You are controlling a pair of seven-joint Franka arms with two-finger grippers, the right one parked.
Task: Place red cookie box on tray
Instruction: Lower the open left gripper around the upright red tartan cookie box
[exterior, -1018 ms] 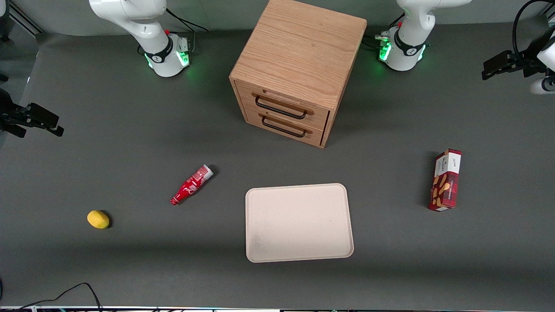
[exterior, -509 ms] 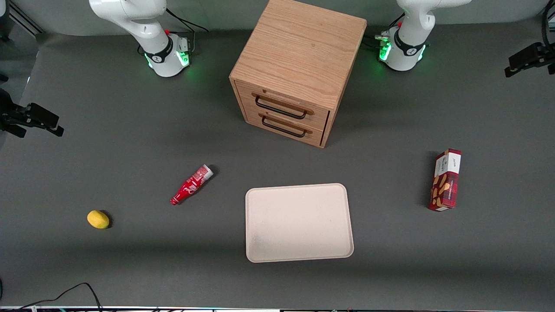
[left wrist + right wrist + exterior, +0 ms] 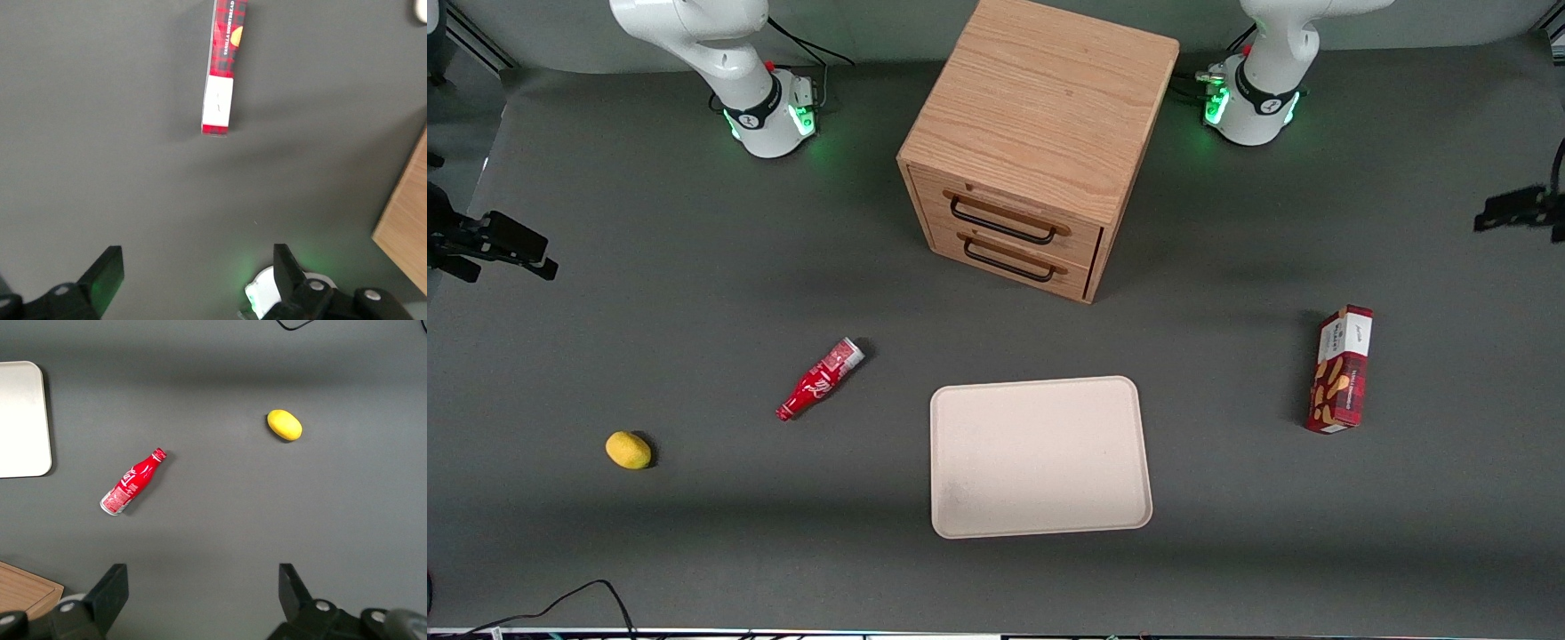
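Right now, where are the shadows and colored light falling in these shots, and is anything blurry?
Front view: a broad soft shadow band crosses the table nearer the camera than the tray; the red cookie box casts a short shadow beside it; both arm bases glow green; the gripper at the working arm's end looks smeared. Left wrist view: the open gripper hangs above the table, green tinting one finger; the box stays sharp.

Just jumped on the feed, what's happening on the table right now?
The left arm is going for the red cookie box, which lies on the table toward the working arm's end, well apart from the tray. The gripper is open, holds nothing, and hangs above bare table farther from the front camera than the box. Nothing sits on the tray yet. A wooden drawer cabinet, a red bottle and a lemon lie untouched.
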